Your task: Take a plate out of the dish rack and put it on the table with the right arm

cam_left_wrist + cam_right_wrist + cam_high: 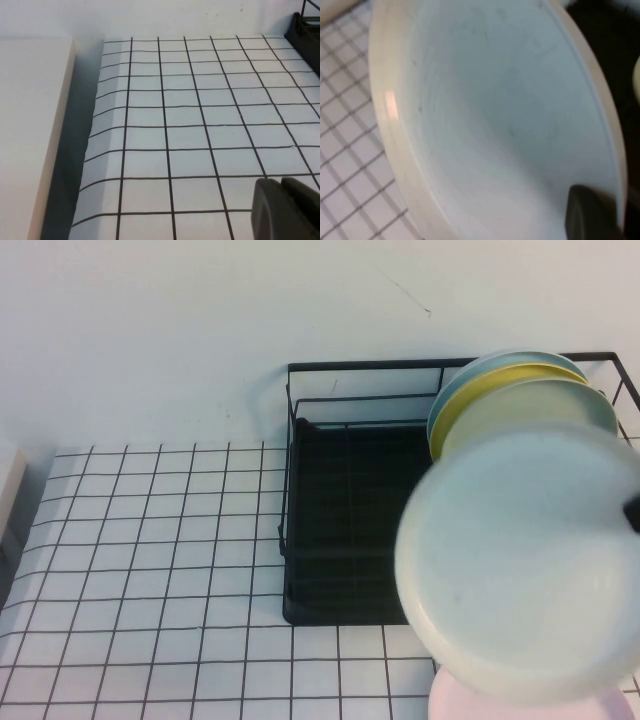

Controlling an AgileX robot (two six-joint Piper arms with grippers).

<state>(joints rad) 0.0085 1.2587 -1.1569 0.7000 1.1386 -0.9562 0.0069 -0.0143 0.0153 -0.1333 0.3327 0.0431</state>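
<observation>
The plate (520,560), large, round and pale whitish-mint, hangs tilted in the air above the front right corner of the black wire dish rack (340,540). My right gripper (632,512) shows only as a black bit at the plate's right edge. In the right wrist view the plate's face (495,115) fills the picture and one black finger (592,215) lies on it at the rim; the gripper is shut on the plate. My left gripper (287,207) is shut and empty, low over the gridded table (200,115), out of the high view.
Several plates (500,380), one yellow-rimmed, stand in the rack's back right. A pale pink plate (520,708) lies at the front right. The gridded table (150,570) stretches left of the rack. A beige surface (30,125) borders the table's left edge.
</observation>
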